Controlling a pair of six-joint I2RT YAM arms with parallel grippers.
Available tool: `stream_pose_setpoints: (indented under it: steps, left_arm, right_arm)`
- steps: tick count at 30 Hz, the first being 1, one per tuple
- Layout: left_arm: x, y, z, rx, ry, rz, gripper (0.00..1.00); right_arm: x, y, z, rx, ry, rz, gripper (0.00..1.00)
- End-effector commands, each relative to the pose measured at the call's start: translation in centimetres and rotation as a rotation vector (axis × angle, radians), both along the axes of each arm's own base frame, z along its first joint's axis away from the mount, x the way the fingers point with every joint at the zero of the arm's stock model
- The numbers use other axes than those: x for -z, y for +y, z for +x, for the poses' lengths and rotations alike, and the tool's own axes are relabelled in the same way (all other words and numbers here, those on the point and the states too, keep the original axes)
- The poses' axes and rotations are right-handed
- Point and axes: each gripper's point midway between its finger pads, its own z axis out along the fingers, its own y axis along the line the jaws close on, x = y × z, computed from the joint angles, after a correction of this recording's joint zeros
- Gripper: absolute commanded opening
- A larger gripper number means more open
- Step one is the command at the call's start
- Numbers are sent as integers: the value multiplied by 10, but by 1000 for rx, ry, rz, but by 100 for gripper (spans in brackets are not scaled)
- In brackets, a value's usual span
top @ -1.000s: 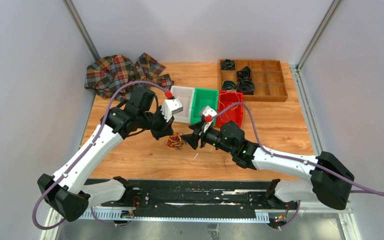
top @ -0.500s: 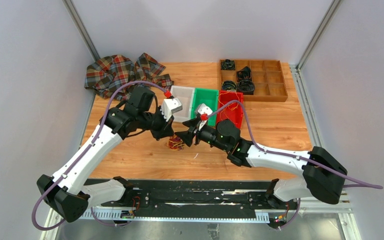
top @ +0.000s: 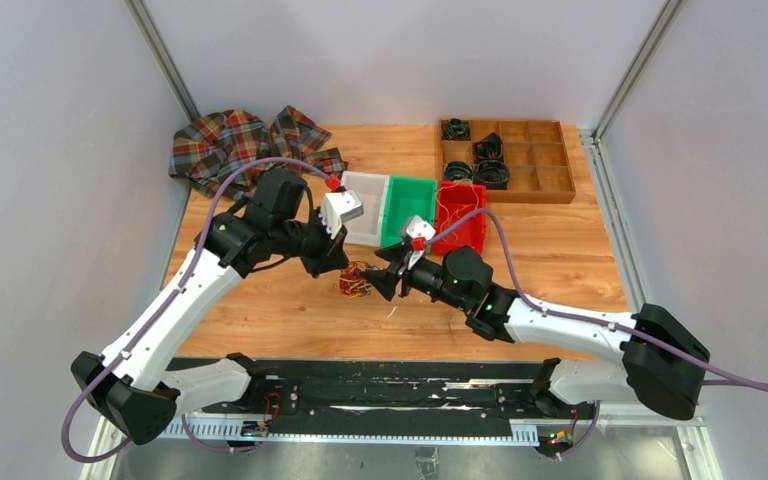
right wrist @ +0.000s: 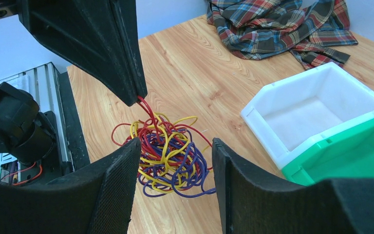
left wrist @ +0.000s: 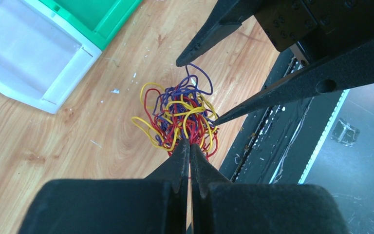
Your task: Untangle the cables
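Observation:
The cables (top: pixel 354 281) are a fist-sized tangle of red, yellow and purple wires hanging from my left gripper above the wooden table, between the two grippers. My left gripper (top: pixel 344 268) is shut on a red strand at the top of the tangle (left wrist: pixel 182 114); its tips (left wrist: pixel 189 143) are pressed together. In the right wrist view its fingers (right wrist: pixel 126 73) pinch that red strand above the tangle (right wrist: pixel 168 156). My right gripper (right wrist: pixel 175 145) is open with one finger on each side of the tangle, not closed on it. It also shows in the top view (top: pixel 377 283).
White bin (top: pixel 365 197), green bin (top: pixel 410 208) and red bin (top: pixel 460 217) stand side by side just behind the grippers. A wooden compartment tray (top: pixel 550 160) with black coiled cords is at the back right. A plaid cloth (top: pixel 245 145) lies back left.
My right gripper has barely moved and still straddles the tangle. My left gripper has stayed shut on the strand, and the tangle has shifted slightly.

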Motion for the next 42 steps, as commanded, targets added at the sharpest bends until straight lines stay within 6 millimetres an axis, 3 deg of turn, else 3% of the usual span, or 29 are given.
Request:
stream_pose_setpoints:
  steps: [1,7,12,22,26,31,35,42]
  left_arm:
    - [-19,-5,-6,27,-26,-51,1]
    - [-20,-8,-7,30,-12,-62,1]
    - [-21,-12,-10,37,20,-81,1]
    - [-18,-21,-34,169,124,-119,1]
    - [-25,-23,-51,253,144,-156,0]
    - [-40,-26,-58,302,123,-197,0]
    - [-52,-24,-58,315,83,-199,0]
    - [-70,-19,-58,319,2,-195,0]
  right_arm:
    - [-10,-2,-6,-7,-36,13,56]
    - [-24,11,-1,-14,-53,47,56]
    - [-19,23,6,-4,-65,50,56]
    - [-28,34,51,199,-123,93,54]
    - [-17,48,50,158,-110,71,53]
    - [15,49,46,139,-63,38,52]
    - [43,35,42,161,-27,2,51]
    - [75,4,37,228,11,-54,50]
